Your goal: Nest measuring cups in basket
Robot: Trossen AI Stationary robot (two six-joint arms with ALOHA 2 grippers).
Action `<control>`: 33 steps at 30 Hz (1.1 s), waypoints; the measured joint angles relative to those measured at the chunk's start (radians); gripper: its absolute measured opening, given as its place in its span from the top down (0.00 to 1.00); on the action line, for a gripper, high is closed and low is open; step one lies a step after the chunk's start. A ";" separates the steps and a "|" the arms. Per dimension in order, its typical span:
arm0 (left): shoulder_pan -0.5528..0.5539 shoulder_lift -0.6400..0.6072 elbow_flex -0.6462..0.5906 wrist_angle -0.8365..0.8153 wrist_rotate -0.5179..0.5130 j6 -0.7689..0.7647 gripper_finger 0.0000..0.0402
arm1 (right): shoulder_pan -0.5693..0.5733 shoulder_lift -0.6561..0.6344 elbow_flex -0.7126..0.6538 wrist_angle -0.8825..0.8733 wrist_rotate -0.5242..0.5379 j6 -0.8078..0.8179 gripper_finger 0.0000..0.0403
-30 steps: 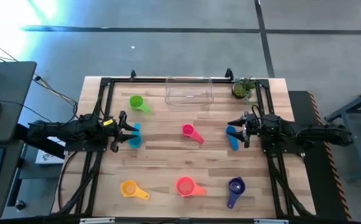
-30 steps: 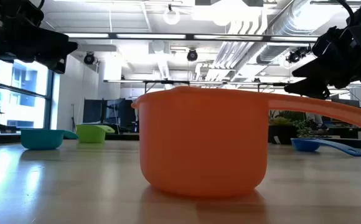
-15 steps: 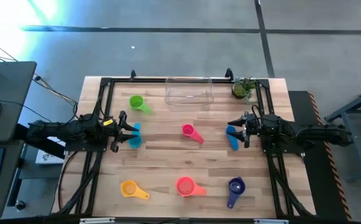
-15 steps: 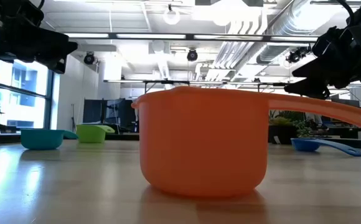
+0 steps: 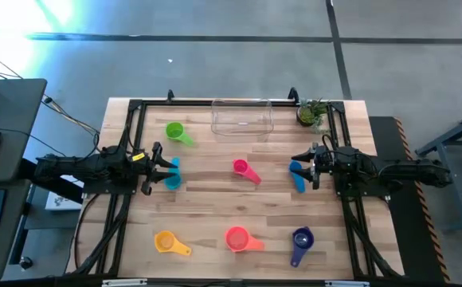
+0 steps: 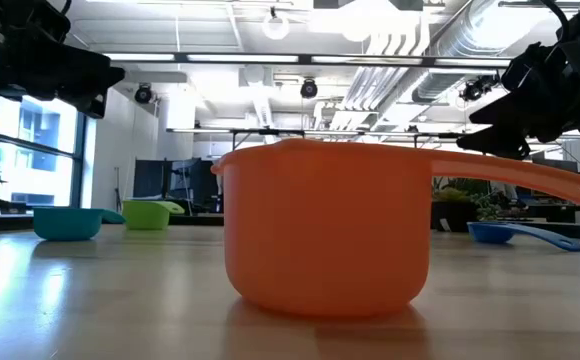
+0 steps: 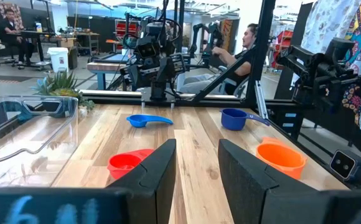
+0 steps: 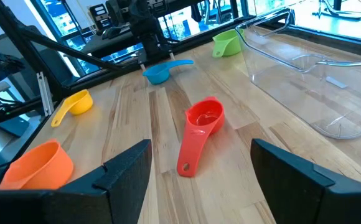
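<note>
We look level across the wooden table (image 6: 90, 300) at an orange measuring cup (image 6: 325, 230) standing upright in the foreground, filling the middle of our view, its handle (image 6: 530, 178) running off to the right. Farther back on the left sit a teal measuring cup (image 6: 68, 223) and, just beside it, a green measuring cup (image 6: 150, 214). On the right lies a blue measuring cup (image 6: 515, 234) with its handle pointing right. Dark arm parts hang in both upper corners.
</note>
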 joint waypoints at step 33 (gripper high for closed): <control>0.000 0.000 0.000 0.005 -0.029 -0.074 0.72 | 0.000 0.000 0.000 0.000 0.000 0.000 0.34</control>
